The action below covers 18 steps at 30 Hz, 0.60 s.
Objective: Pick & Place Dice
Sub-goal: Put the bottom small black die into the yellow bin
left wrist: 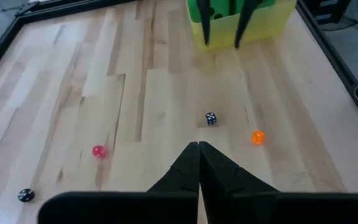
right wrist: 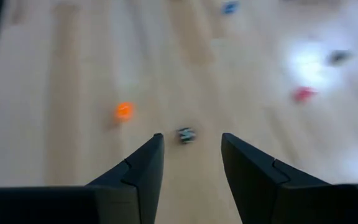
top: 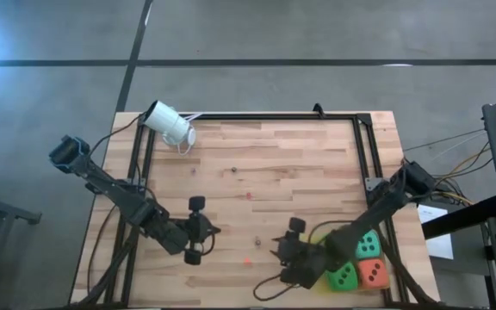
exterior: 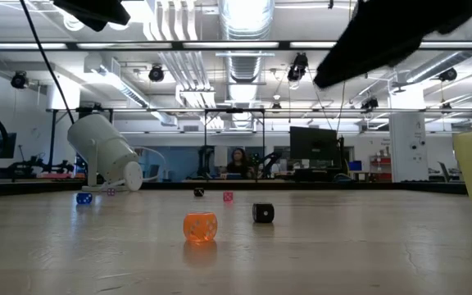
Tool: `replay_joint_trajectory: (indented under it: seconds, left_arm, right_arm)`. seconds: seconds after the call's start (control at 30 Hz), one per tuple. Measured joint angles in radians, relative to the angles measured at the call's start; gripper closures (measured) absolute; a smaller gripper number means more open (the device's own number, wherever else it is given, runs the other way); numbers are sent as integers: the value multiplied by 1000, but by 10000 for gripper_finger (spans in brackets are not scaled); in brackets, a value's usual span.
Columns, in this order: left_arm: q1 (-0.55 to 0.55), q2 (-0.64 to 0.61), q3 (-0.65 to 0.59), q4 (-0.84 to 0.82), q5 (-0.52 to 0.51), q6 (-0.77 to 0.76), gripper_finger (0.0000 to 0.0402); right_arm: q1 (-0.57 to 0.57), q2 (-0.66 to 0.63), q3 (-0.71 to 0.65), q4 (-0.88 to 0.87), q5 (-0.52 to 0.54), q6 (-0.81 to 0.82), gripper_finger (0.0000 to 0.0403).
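Three dice [top: 359, 263] show overhead, hidden at table height.

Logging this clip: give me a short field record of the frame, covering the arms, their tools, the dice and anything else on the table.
left tool: shut, nothing held, above the table's left half
right tool: open, empty, pointed at the wood with the small dark die just ahead of its tips
large dice: green die, orange-red die and teal die, grouped at the high view's bottom-right corner beside the right arm
small dice: small orange die lies apart from the dark one
other: white camera at the high view's top-left corner
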Motion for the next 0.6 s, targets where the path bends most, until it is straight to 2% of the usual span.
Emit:
replay_joint_trajectory:
  seconds: [0.1,0.23,0.33,0.5,0.6]
  left_arm:
    - [0,0,-1,-1,1,1,396]
    - [0,0,-1,-1,8,1,396]
    - [0,0,-1,-1,8,1,396]
    - [0,0,-2,-2,8,1,396]
    - [0,0,-2,-2,8,1,396]
  right_arm:
    - [-41,0,-78,177,-103,-79,252]
    - [-115,2,-174,317,-194,-81,258]
    - [-161,2,-240,431,-224,-96,263]
    - [-181,2,-328,626,-311,-254,269]
    - [-179,2,-364,722,-324,-314,272]
